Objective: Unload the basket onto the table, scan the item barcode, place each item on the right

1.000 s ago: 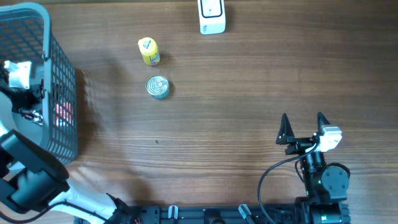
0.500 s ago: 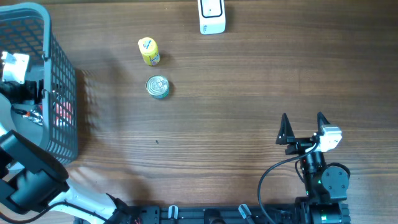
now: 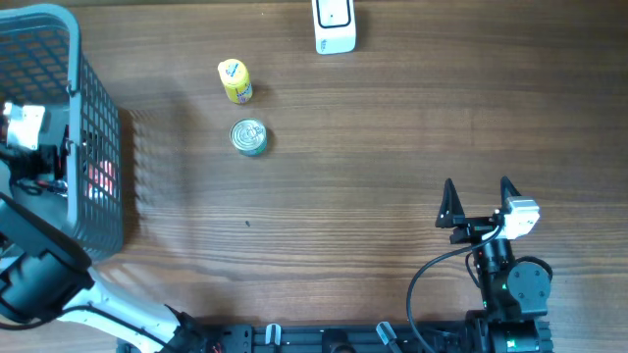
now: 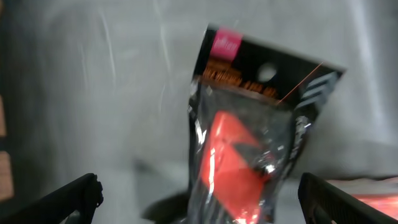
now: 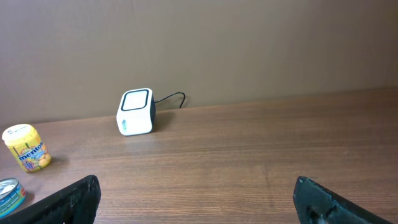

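Over the table, the left gripper (image 3: 39, 165) hangs inside the basket (image 3: 98, 147), well apart from the scanner (image 3: 335, 26). Its wrist view shows the jaws spread and empty, flanking a red packet (image 4: 249, 143) on the basket floor, so I judge the pickup is in hand and the next move calls for lowering and closing on it. The right wrist view shows the right gripper (image 5: 196, 193) gaping and idle, facing the scanner.

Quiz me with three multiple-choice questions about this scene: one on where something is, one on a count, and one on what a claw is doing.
1. The left gripper is:
A) inside the grey basket
B) over the bare wood
C) out of every view

2. Small containers standing on the table:
A) one
B) two
C) four

3. The right gripper is:
A) shut on something
B) shut, empty
C) open, empty

Answers:
1. A, its camera looks at a red packet lying in the basket.
2. B, a yellow bottle and a tin.
3. C, its fingers stand wide apart with nothing between them.
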`<act>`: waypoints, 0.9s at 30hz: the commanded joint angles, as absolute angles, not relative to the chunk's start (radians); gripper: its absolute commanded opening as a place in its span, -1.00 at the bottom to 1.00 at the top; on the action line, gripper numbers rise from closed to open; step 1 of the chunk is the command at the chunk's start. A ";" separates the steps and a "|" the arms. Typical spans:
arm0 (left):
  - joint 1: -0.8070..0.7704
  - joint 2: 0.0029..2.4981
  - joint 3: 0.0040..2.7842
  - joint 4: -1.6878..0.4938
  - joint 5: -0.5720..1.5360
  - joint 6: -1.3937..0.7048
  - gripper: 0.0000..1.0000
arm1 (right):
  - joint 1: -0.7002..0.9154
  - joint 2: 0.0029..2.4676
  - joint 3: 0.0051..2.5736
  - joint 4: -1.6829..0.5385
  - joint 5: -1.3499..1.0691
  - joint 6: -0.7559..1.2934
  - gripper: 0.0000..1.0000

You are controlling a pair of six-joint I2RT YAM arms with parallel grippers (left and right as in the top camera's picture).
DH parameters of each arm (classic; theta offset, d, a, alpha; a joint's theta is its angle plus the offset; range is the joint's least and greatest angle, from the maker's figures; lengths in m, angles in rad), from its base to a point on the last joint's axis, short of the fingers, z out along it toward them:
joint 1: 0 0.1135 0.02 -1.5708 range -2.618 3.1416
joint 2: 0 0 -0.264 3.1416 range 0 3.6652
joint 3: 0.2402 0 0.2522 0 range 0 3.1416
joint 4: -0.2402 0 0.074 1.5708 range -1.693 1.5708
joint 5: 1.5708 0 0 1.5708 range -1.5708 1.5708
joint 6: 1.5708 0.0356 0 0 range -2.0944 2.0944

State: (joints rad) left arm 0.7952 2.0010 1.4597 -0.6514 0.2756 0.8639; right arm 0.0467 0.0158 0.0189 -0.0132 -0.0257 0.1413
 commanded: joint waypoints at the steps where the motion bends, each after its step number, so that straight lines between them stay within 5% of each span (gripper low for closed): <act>1: 0.812 2.043 1.478 -0.655 0.295 0.888 0.98 | 0.049 0.014 0.011 -0.008 -0.039 0.137 1.00; 8: 0.811 2.061 1.477 -0.651 0.295 0.918 0.92 | 0.049 0.014 0.011 -0.008 -0.039 0.137 1.00; 27: 0.816 2.061 1.472 -0.704 0.295 0.812 0.10 | 0.049 0.014 0.011 -0.008 -0.039 0.137 1.00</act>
